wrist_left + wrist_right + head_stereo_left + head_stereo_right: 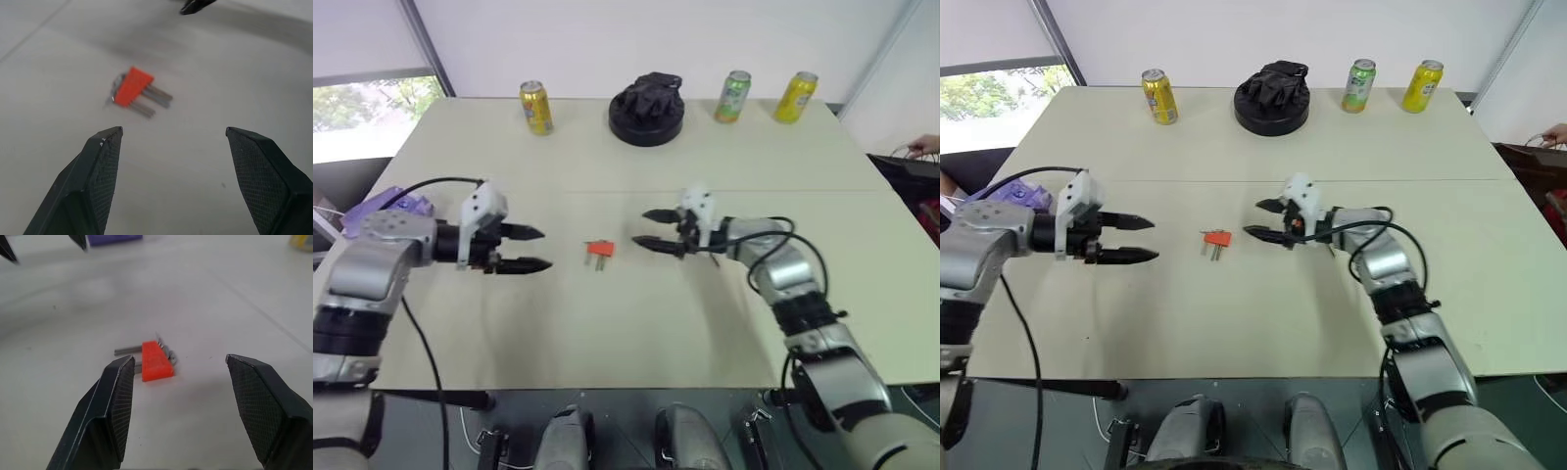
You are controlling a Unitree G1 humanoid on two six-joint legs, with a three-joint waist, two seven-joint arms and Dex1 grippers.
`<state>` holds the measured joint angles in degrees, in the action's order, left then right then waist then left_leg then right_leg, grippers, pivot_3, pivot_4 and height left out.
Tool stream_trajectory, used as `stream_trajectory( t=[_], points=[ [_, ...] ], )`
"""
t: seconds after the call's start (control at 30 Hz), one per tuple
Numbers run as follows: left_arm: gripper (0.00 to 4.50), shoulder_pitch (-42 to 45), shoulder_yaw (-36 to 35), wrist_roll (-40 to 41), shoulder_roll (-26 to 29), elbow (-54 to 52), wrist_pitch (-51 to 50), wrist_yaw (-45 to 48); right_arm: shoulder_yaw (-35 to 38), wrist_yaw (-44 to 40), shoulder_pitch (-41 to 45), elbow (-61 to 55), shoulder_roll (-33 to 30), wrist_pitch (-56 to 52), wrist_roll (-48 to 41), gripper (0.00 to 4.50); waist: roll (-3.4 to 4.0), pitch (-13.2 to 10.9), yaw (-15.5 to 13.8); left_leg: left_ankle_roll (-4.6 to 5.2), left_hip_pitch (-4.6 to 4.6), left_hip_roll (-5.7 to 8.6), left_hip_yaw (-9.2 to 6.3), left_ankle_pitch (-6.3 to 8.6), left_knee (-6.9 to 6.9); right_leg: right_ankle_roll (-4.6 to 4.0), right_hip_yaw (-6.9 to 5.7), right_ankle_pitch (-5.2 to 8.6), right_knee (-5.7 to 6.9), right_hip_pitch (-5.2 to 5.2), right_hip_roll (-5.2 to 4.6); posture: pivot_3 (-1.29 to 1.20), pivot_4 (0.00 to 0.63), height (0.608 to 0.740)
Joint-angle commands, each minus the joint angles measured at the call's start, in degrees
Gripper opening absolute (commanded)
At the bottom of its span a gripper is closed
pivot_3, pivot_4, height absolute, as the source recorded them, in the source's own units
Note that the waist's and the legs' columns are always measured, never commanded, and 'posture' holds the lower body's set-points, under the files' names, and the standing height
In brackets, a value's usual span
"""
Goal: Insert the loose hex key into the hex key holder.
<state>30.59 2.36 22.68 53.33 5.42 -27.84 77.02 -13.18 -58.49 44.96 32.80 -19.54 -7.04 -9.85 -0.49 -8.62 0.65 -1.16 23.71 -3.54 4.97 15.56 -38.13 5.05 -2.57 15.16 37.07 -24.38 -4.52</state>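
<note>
Both end effectors, our left end effector point(536, 249) and right end effector point(656, 229), sit part open and empty either side of the hex key holder point(599, 251) mid-worktop point(636, 323). Can't spot the loose hex key, so we'd probably pinch the holder's short keys instead.

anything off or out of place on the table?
Nothing stands out. The hex key holder lies flat and intact between the open left gripper and the open right gripper; the three cans stand upright.
</note>
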Motion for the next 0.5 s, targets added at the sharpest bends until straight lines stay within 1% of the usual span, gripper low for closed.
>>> stream_trajectory(
  t=[0.03, 0.17, 0.3, 0.5],
  points=[
    [3.51, -0.11, -3.23, 0.7, 0.73, -2.52, -0.01, -1.56, -0.27, -1.72, 4.1, 8.55, 2.53, 6.38, 2.38, 3.07, -0.01, -0.02, 0.08, 0.0, 0.0, 0.0, 0.0, 0.0, 0.0, 0.0, 0.0, 0.0, 0.01, 0.0, -0.01, 0.0, 0.15, 0.74],
    [3.51, -3.29, -5.75, 2.31, 0.11, -6.02, -2.19, -4.72, -0.43, -1.91, 7.48, 17.7, 5.3, 11.84, 4.93, 3.07, 0.0, -0.03, 0.38, 0.0, 0.0, -0.01, 0.01, 0.0, 0.0, 0.0, 0.02, 0.0, 0.02, -0.02, -0.01, 0.0, 0.15, 0.74],
    [3.51, -7.69, -7.71, 3.66, -0.67, -10.1, -3.92, -7.86, 0.11, -0.22, 11.05, 25.89, 7.88, 15.91, 7.15, 3.07, 0.02, -0.04, 0.62, -0.01, -0.02, -0.04, 0.05, 0.0, 0.01, 0.0, 0.05, 0.0, 0.06, -0.04, 0.0, 0.0, 0.15, 0.74],
    [3.51, -11.23, -9.27, 5.03, -1.69, -13.67, -5.41, -11.2, 1.15, -0.46, 14.38, 31.59, 10.65, 17.85, 8.36, 3.07, 0.04, -0.05, 0.54, -0.02, -0.02, -0.06, 0.07, -0.01, 0.01, 0.0, 0.07, 0.0, 0.08, -0.06, 0.01, 0.0, 0.15, 0.74]
  ],
)
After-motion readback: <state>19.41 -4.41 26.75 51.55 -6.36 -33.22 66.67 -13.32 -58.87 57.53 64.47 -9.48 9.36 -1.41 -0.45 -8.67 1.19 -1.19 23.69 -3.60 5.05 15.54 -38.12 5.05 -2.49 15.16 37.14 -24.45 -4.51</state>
